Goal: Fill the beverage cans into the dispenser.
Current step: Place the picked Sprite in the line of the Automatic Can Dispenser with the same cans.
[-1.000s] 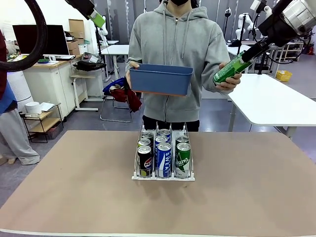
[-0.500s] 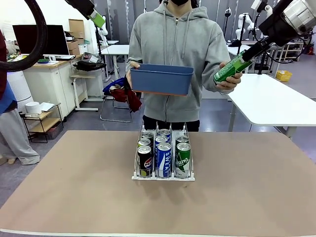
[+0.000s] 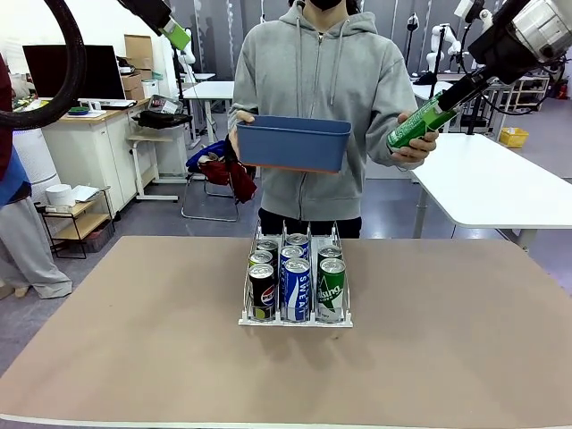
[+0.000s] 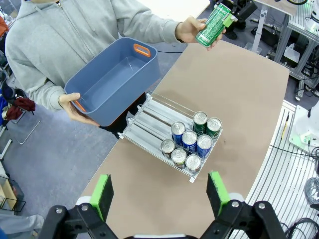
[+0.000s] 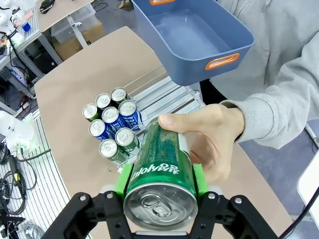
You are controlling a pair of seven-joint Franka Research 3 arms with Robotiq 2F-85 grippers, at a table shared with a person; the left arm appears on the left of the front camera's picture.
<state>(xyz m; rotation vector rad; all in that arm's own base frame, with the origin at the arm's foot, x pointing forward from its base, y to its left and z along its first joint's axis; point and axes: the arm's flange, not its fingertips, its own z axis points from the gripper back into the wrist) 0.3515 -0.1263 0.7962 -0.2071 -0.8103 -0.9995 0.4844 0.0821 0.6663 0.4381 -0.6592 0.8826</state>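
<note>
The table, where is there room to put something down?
The brown table is bare left and right of the dispenser, and in front of it toward the near edge. The dispenser's front is crowded with beverage cans; its lanes behind them, toward the person, look free.

Glossy aluminium cans in white wire dispenser; matt blue plastic bin; matt brown worktop; grey cloth sleeve.

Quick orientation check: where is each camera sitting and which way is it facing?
Front view: between the arms, facing across the table at the person; right claw shut on the green can.
Left wrist view: high up, looking down on the dispenser; open left claw below.
Right wrist view: looking down along the held can at the person's hand.
Shared: dispenser, blue bin.
</note>
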